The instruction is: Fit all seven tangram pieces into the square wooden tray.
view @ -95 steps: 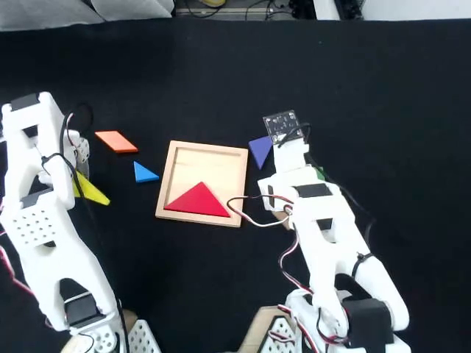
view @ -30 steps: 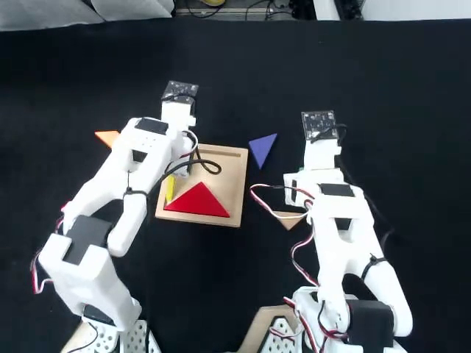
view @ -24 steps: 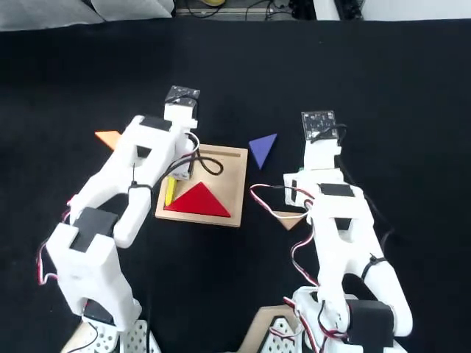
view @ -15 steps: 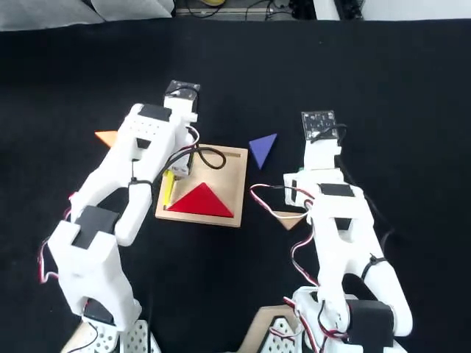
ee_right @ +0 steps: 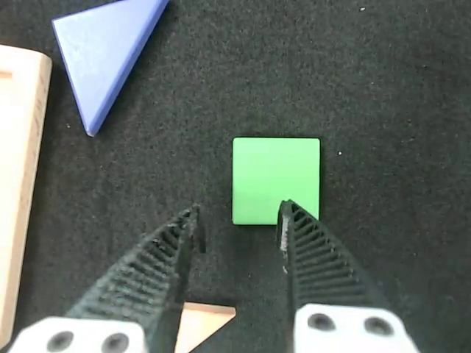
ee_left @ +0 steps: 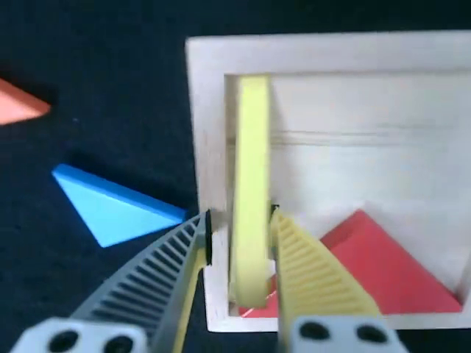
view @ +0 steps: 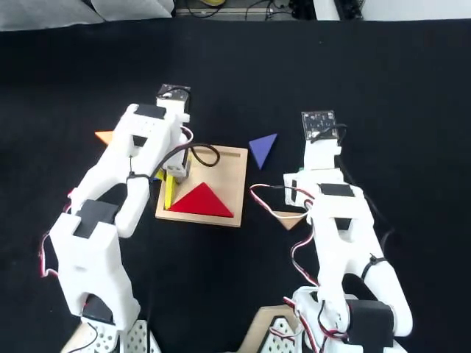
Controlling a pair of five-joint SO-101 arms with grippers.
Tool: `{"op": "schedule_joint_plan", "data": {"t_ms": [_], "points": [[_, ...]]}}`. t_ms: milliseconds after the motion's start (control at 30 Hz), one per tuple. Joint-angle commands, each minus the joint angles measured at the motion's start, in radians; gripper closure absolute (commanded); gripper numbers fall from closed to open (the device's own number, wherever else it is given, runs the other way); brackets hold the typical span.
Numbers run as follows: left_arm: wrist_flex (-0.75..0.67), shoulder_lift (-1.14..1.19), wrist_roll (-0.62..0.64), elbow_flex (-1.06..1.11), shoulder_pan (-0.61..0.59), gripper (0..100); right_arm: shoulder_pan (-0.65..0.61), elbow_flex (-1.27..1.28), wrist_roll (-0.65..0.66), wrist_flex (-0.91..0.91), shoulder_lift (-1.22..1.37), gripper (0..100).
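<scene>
1. The things are carried by a bench (view: 383,88) covered in black cloth.
2. A square wooden tray (view: 224,151) is laid flat on it, near the middle.
3. A purple triangle (view: 262,149) is seen just beside the tray's far right corner, apart from the rim.
4. A green square (ee_right: 276,180) is laid flat near the purple triangle, not touching it.
5. A tan triangle (view: 288,218) is found near the tray's near right corner, partly covered by cables.
6. A light blue triangle (ee_left: 110,209) is placed just outside one rim of the tray.
7. An orange piece (view: 105,137) is left farther out on the left, partly hidden.
</scene>
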Motion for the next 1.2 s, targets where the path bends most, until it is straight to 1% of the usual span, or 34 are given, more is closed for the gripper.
{"op": "schedule_joint_plan", "data": {"t_ms": [0,200,333,733,1000,1133,1167], "points": [[0.002,-0.008,0.011,-0.082,-0.03,85,0.009,-0.042,-0.009,-0.017,-0.042,83.2],[0.035,-0.046,0.011,-0.104,-0.019,85,0.009,-0.042,-0.009,-0.017,-0.042,83.2],[0.041,-0.087,0.012,-0.099,0.025,85,0.009,-0.042,-0.009,-0.017,-0.042,83.2],[0.041,-0.075,0.02,-0.107,0.137,85,0.009,-0.042,-0.009,-0.017,-0.042,83.2],[0.041,-0.075,0.02,-0.153,0.145,85,0.009,-0.042,-0.009,-0.017,-0.042,83.2],[0.044,-0.077,0.017,-0.145,0.179,85,0.009,-0.042,-0.009,-0.017,-0.042,83.2],[0.064,-0.077,0.017,-0.153,0.183,85,0.009,-0.042,-0.009,-0.017,-0.042,83.2]]}}
